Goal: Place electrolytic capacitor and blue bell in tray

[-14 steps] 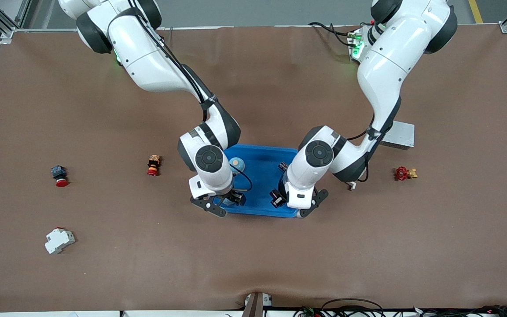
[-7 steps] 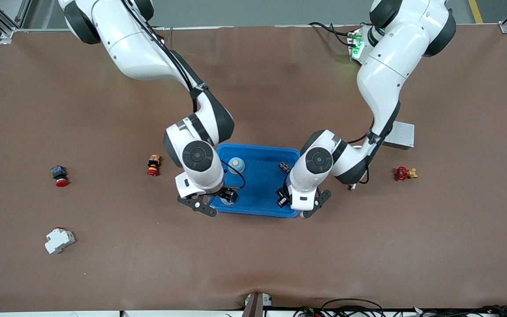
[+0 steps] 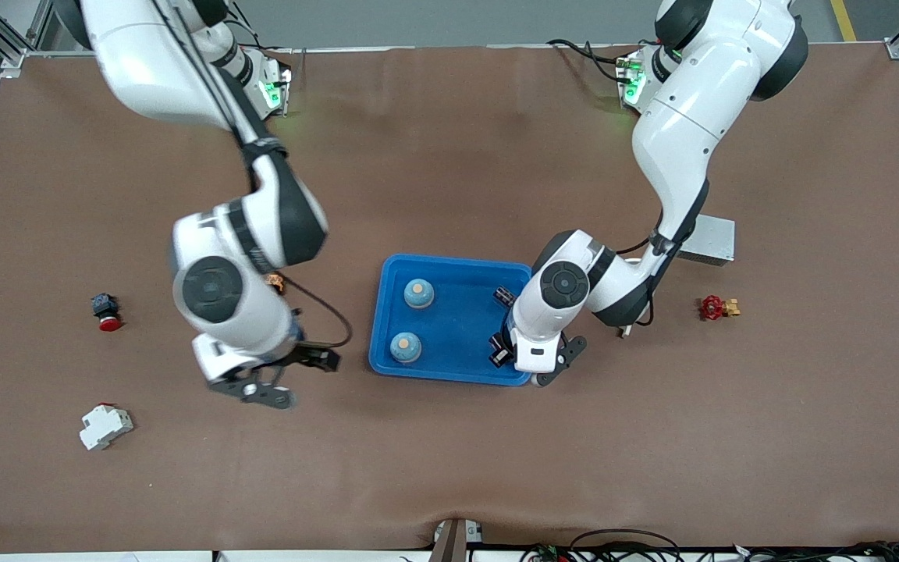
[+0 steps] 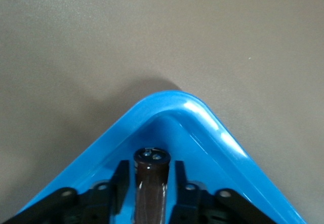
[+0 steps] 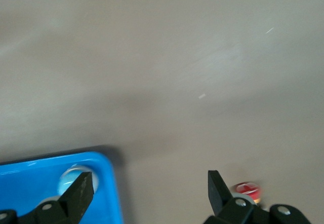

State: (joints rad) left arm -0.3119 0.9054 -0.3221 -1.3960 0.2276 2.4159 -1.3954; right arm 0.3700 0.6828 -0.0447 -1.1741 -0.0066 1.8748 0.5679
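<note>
Since the electrolytic capacitor between the left gripper's barely parted jaws looks light, rigid and slick, grip mid-barrel; the right gripper gapes empty beside the tray.

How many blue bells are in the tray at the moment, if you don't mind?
2: one blue bell farther from the front camera, another nearer, both in the tray toward the right arm's end.

Brown mat fills the frame. Bright blue tray at centre w/ two pale blue bells, tan tops. Dark brown capacitor low centre in left wrist view. Arms white w/ black joints; grippers black. Grey box mid right. Red valve w/ yellow bit, right. Red-capped buttons left. White part lower left.
</note>
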